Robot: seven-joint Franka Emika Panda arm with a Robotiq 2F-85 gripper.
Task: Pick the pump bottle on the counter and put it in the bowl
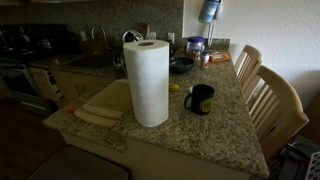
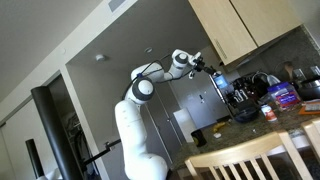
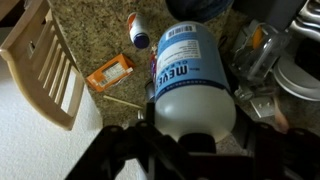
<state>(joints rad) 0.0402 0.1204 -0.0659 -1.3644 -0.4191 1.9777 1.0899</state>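
My gripper [image 3: 193,128] is shut on the pump bottle [image 3: 190,70], whose white end faces the wrist camera and whose blue-printed label faces it too. In the second exterior view the gripper [image 1: 210,14] [image 2: 214,72] holds the bottle [image 2: 220,83] high above the far end of the granite counter [image 1: 200,125]. The dark shallow bowl [image 1: 182,66] sits on the counter below the gripper and a little to the side. A dark rounded shape [image 3: 200,6] at the top edge of the wrist view may be the bowl.
A tall paper towel roll [image 1: 148,82] and a black mug [image 1: 199,99] stand near the counter's front. A bluish jar [image 1: 195,46] is behind the bowl. An orange packet [image 3: 108,72] and a small tube [image 3: 138,32] lie below. Wooden chairs [image 1: 270,95] flank the counter.
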